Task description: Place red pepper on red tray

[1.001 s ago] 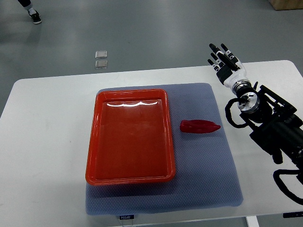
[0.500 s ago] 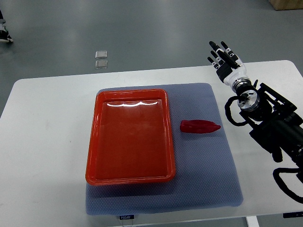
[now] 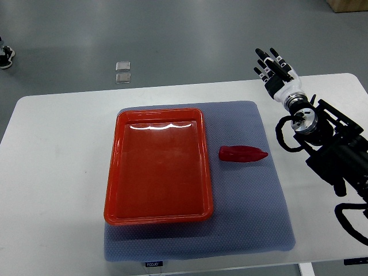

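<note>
A red pepper lies on its side on the blue-grey mat, just right of the red tray. The tray sits on the mat's left part and holds nothing. My right hand hovers near the table's far edge, up and to the right of the pepper and well apart from it. Its fingers are spread and hold nothing. The right arm runs in from the right edge.
The white table carries the mat. Two small clear squares lie on the grey floor beyond the table. A person's shoe shows at the far left edge.
My right hand has drifted a little up and to the right, away from the pepper. The shoe on the floor has moved to the left edge. Pepper and tray are unmoved.
</note>
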`<action>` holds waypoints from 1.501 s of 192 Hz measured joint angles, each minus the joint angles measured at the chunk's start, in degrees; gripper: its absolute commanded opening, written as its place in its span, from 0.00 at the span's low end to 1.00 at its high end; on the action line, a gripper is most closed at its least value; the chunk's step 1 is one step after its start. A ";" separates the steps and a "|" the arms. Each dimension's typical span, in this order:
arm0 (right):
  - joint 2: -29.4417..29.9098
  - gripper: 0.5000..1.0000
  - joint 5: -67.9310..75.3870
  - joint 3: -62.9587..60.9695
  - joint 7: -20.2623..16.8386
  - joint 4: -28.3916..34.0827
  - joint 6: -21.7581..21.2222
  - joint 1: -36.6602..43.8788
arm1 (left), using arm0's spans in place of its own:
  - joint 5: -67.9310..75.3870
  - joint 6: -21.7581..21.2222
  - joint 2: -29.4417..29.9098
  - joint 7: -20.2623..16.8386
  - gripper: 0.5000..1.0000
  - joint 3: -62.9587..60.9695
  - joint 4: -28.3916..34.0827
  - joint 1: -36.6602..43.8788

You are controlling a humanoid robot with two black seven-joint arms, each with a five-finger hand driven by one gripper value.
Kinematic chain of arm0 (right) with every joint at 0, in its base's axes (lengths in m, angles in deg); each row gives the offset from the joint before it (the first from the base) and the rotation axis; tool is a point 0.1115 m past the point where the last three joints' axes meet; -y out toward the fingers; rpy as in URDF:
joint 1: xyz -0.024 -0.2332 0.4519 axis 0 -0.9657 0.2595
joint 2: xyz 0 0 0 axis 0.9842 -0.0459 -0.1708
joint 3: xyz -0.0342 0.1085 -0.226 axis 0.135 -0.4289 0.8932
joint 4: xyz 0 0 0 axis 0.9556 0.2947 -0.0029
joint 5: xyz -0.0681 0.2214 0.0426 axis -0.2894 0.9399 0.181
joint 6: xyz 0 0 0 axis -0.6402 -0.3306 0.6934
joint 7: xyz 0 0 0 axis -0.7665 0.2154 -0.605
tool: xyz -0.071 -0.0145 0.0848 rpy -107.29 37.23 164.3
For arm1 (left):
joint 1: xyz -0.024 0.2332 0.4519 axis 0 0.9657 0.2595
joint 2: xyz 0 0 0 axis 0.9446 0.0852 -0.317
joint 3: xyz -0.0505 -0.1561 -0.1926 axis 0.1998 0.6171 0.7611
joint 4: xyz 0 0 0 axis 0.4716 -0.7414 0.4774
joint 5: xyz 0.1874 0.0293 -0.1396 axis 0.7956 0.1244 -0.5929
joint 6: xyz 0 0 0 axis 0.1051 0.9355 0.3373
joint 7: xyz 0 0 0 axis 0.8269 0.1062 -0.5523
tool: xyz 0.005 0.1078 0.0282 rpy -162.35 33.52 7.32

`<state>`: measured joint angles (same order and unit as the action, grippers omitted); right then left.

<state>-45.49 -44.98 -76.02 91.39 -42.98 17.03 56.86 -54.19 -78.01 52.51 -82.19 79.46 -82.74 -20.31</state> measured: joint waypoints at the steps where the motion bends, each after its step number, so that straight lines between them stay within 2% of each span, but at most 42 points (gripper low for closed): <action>1: -0.02 0.84 0.00 0.00 0.00 0.01 0.00 0.00 | 0.00 0.00 0.00 0.00 1.00 0.00 0.00 0.00; 51: -1.55 0.84 -1.35 0.66 -0.29 2.53 0.09 0.78 | 0.00 0.00 0.00 0.00 1.00 0.00 0.00 0.00; 85: -7.39 0.83 -6.46 6.07 -2.06 4.35 0.45 6.43 | 0.01 0.00 0.00 0.00 1.00 0.00 0.00 0.00; 122: -16.14 0.83 -8.61 20.31 -5.74 10.43 0.33 14.31 | 0.02 0.00 0.00 0.00 1.00 0.00 0.00 0.00; 162: -21.88 0.83 -17.64 37.68 -7.20 15.00 -0.40 23.12 | 0.02 0.00 0.00 0.00 1.00 0.00 0.00 0.01; 197: -22.39 0.83 -29.75 49.54 -7.29 15.32 -1.47 31.60 | 0.02 0.00 0.00 0.00 1.00 0.00 0.00 0.01; 239: -21.84 0.84 -36.11 56.73 -7.38 17.60 -10.16 36.62 | 0.02 0.00 0.00 0.00 1.00 0.00 0.00 0.01; 257: -21.78 0.84 -39.40 63.43 -7.41 21.39 -11.79 38.36 | 0.02 0.00 0.00 0.00 1.00 0.00 0.00 0.00; 288: -21.43 0.83 -40.93 74.34 -7.93 28.98 -11.41 40.53 | 0.02 0.00 0.00 0.00 1.00 0.00 0.00 0.01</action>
<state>-66.92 -85.91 -1.68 83.46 -13.99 5.62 97.39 -54.17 -78.01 52.51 -82.19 79.45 -82.74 -20.30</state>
